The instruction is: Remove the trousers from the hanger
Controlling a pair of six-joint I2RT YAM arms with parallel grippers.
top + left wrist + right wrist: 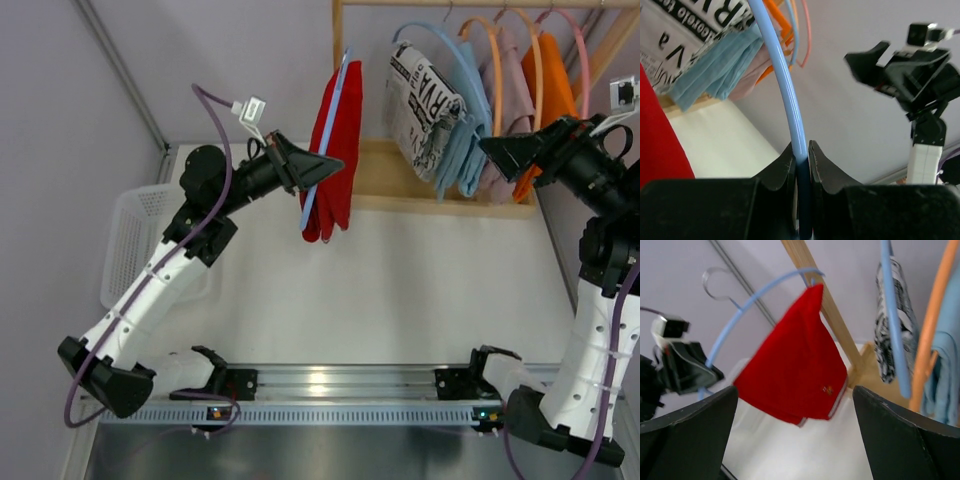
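Looking from above, my left claw [316,166] clamps the blue hanger [328,130] carrying the red trousers [340,150], at twelve o'clock over the desk [400,290]. Left wrist: my fingers [782,170] pinch the hanger rod. Right wrist: my right claw [795,390] gapes wide, released, with the trousers at twelve o'clock.

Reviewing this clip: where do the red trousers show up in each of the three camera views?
Top external: red trousers hang at upper centre, just past the left gripper.
Left wrist: red trousers show only as a strip at the left edge.
Right wrist: red trousers fill the centre.
Shared landmark: the light blue hanger carrying them, pinched by the left gripper.
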